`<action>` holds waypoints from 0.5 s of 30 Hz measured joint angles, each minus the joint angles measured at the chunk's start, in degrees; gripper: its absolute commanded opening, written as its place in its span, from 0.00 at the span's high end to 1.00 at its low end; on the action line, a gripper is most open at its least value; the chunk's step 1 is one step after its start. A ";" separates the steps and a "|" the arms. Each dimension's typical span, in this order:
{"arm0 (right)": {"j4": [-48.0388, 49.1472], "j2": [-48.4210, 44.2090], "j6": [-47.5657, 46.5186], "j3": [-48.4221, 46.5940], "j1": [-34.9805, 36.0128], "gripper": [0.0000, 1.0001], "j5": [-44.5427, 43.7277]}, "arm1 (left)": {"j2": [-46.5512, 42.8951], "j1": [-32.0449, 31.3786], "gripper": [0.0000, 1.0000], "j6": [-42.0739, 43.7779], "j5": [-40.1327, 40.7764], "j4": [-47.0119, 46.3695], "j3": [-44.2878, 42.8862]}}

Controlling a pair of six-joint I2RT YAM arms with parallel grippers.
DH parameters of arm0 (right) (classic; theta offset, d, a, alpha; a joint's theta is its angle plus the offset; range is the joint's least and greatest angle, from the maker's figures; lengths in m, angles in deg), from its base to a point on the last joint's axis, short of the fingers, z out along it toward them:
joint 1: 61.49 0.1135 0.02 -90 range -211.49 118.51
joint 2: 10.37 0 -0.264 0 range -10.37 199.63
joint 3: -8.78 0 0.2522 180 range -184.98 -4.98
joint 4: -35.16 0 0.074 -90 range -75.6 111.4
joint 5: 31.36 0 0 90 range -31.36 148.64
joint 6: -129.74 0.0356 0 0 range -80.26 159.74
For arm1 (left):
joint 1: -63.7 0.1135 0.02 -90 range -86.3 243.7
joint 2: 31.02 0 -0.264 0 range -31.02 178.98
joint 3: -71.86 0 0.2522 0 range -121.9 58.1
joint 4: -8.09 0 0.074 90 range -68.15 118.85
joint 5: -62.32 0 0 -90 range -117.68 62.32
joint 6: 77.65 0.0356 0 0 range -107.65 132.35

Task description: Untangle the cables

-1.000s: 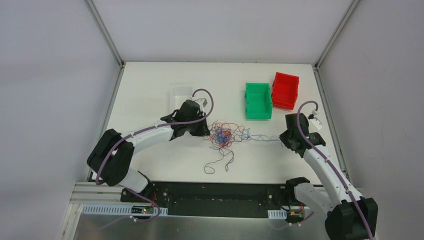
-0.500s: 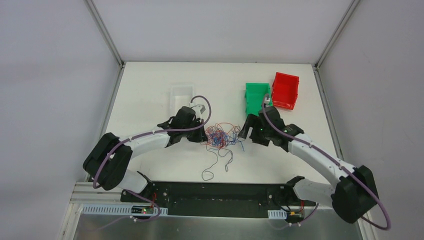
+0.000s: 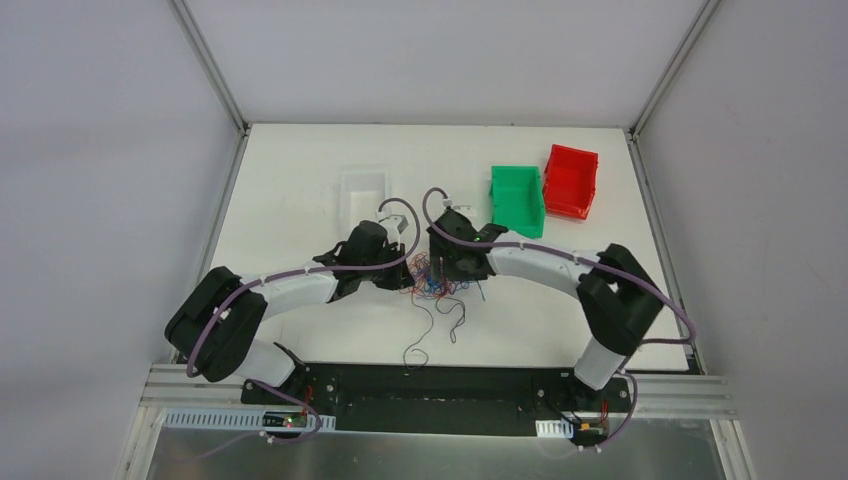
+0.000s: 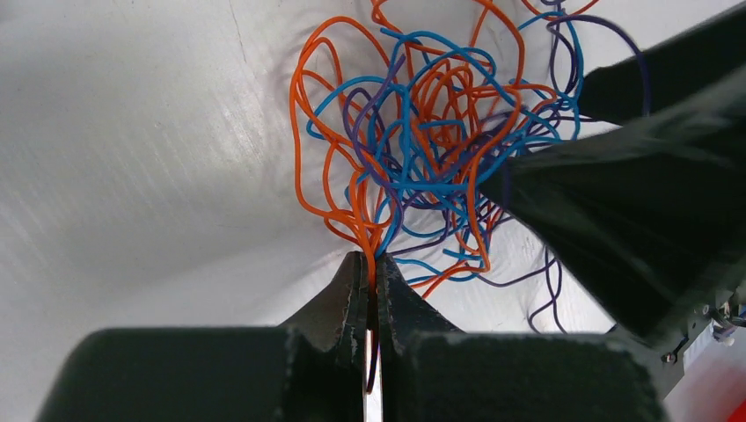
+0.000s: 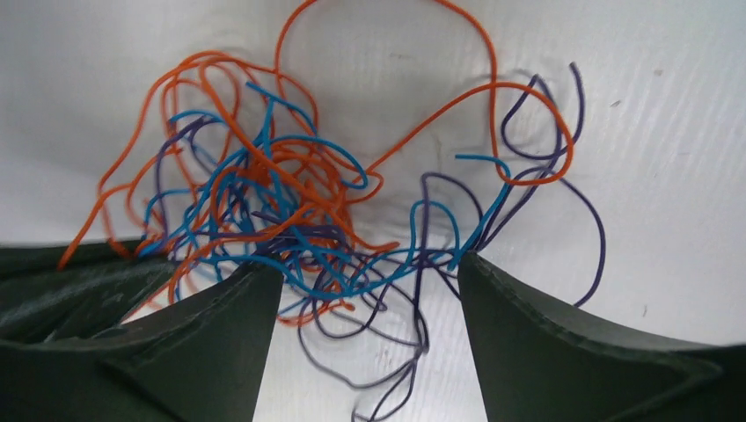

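The cables (image 3: 437,279) lie as one knot of thin orange, blue and dark purple wires on the white table, mid-front. My left gripper (image 3: 402,279) is at the knot's left edge. In the left wrist view it (image 4: 371,260) is shut on a few orange and blue strands of the cables (image 4: 422,141), with a dark strand running back between the fingers. My right gripper (image 3: 462,268) hangs over the knot's right side. In the right wrist view it (image 5: 368,264) is open, and blue and purple loops of the cables (image 5: 290,211) lie between its tips and across them.
A green bin (image 3: 517,201) and a red bin (image 3: 571,181) stand at the back right, with a clear box (image 3: 362,189) at the back left. A loose dark wire tail (image 3: 428,335) trails from the knot toward the table's front edge.
The right arm swung in from the right edge to the knot, and its gripper opened, letting go of the strand it had stretched out. The left gripper stayed shut and shifted slightly.
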 measured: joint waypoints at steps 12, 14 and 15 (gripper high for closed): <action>-11.10 9.99 8.46 -5.51 -2.43 0.32 -17.42 | -8.68 -0.02 1.00 -0.85 7.91 5.86 0.11; -11.04 6.84 9.31 -1.57 -5.38 0.33 -18.03 | -13.07 -0.04 1.00 -1.51 11.76 8.81 0.09; -10.97 4.74 9.75 0.98 -7.48 0.34 -17.88 | -15.26 0.04 1.00 -1.90 13.99 10.32 0.09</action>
